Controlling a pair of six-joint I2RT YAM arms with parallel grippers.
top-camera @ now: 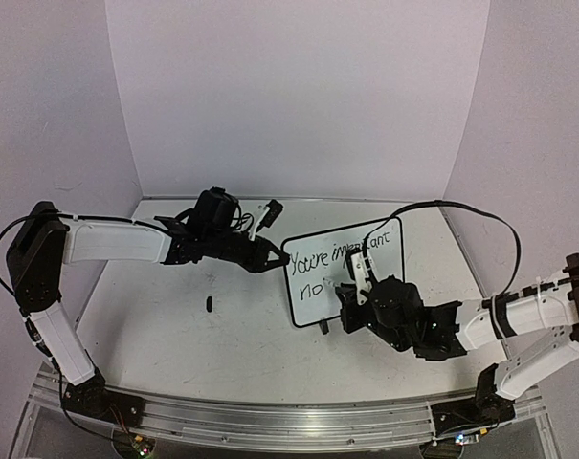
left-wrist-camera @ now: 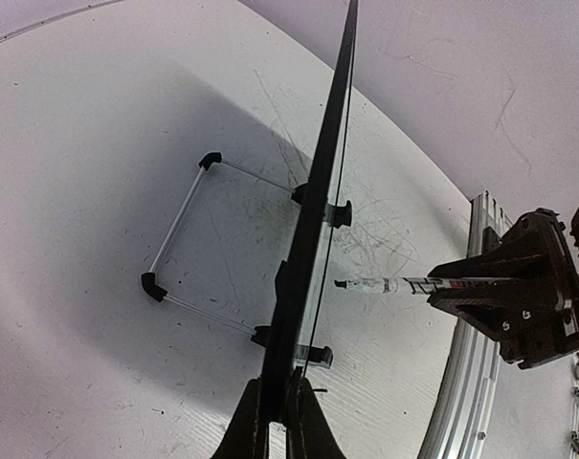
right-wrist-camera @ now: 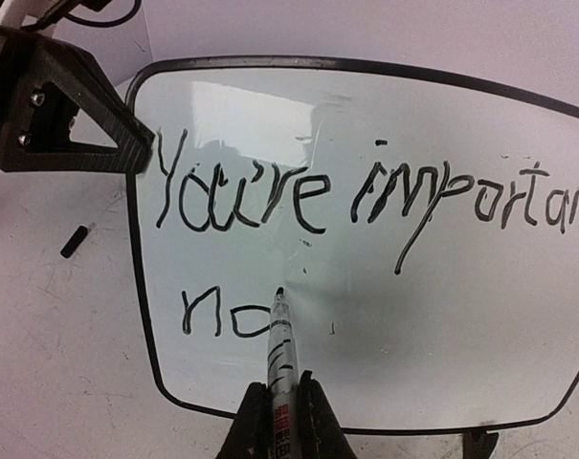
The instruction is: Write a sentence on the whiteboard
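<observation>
The right gripper (right-wrist-camera: 281, 406) is clenched on a marker (right-wrist-camera: 279, 349). Its tip is just off the whiteboard (right-wrist-camera: 442, 316) near the board's 7 o'clock, just after "no" under "You're important". The board stands upright, right of table centre. At its 9 o'clock edge the left gripper (left-wrist-camera: 285, 387) is clamped on the frame, bracing it. Line two looks unfinished, and the next letter calls for light strokes toward 3 o'clock.

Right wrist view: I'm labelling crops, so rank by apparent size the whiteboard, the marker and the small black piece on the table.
1. whiteboard, fills most of the view.
2. marker, enlarged by nearness to the camera.
3. small black piece, left of the whiteboard, clearly smallest.
</observation>
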